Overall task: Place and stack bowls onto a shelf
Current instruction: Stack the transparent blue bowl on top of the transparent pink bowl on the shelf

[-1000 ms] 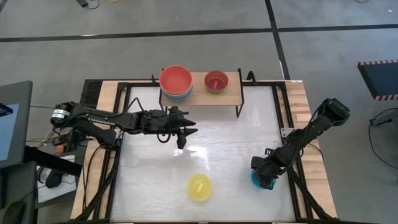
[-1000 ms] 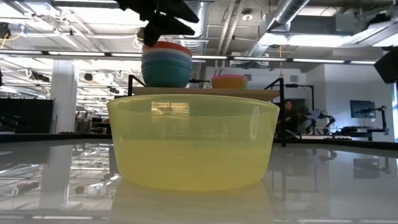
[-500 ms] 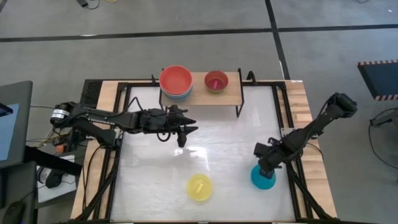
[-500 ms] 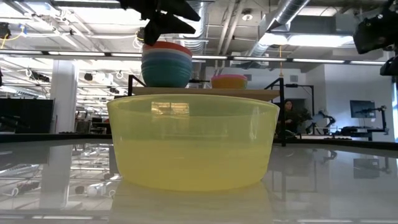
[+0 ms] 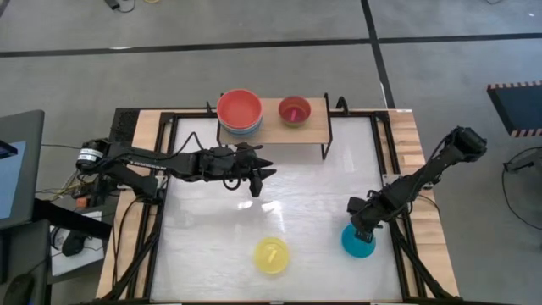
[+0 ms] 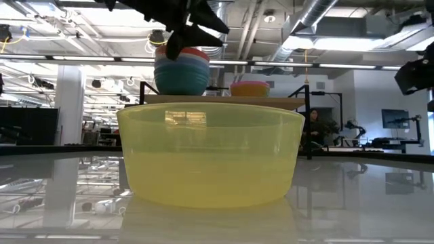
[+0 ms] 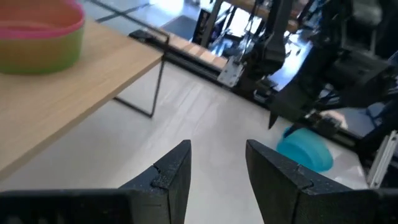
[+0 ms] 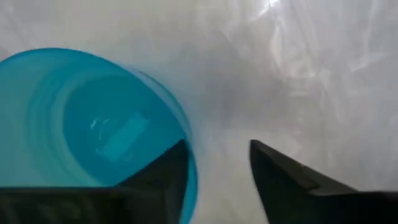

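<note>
Cyan bowl on counter — right pincer open, one finger inside its rim. Left pincer open, empty — near shelf.

- We saw a glossy white table top set in a light wooden border with a black metal frame.
- The table stood on a grey floor crossed by dark seam lines.
- At the picture's left edge in the high view we noted a dark stand with a screen, and cables beside it.
- At the right edge lay a dark blue object with a red-and-white striped edge.
- In the low view we observed a ceiling of ducts and strip lights, a white column, and a seated person near monitors.
</note>
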